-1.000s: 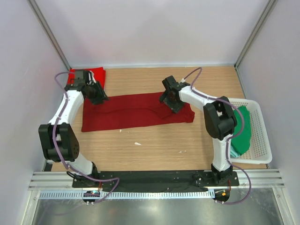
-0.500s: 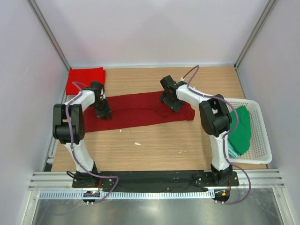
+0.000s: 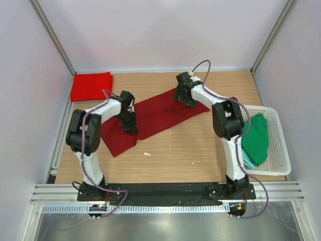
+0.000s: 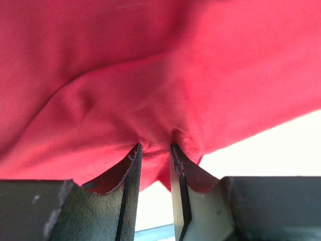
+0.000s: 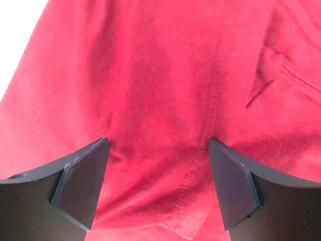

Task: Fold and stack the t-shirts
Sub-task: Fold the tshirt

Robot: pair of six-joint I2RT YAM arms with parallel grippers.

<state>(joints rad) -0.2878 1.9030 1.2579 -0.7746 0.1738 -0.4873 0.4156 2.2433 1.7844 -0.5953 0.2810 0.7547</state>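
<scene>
The dark maroon t-shirt (image 3: 160, 113) no longer lies as a level strip. It now slants across the table (image 3: 175, 155), with the end away from the white basket (image 3: 282, 143) swung toward the arm bases and the end nearer the basket pulled toward the back wall. The left gripper (image 3: 130, 124) has travelled toward the basket and the right gripper (image 3: 184, 96) has edged back. In its wrist view, the left gripper's fingers (image 4: 131, 170) are almost together with a puckered ridge of maroon cloth nipped between them, so it grips the shirt and is probably dragging that end across the table to turn the shirt. The right gripper's fingers (image 5: 83, 178) are spread wide over the fabric with a stitched seam between them. It is open, likely placed to steady the basket-side end, though I cannot tell whether it presses on the cloth. A brighter red t-shirt (image 3: 91, 86) sits folded at the back corner farthest from the basket, seemingly the start of the stack. The green t-shirt (image 3: 257, 138) lies in the left part of the basket and drapes over its inner rim, with a teal one (image 3: 247, 161) showing under it.
</scene>
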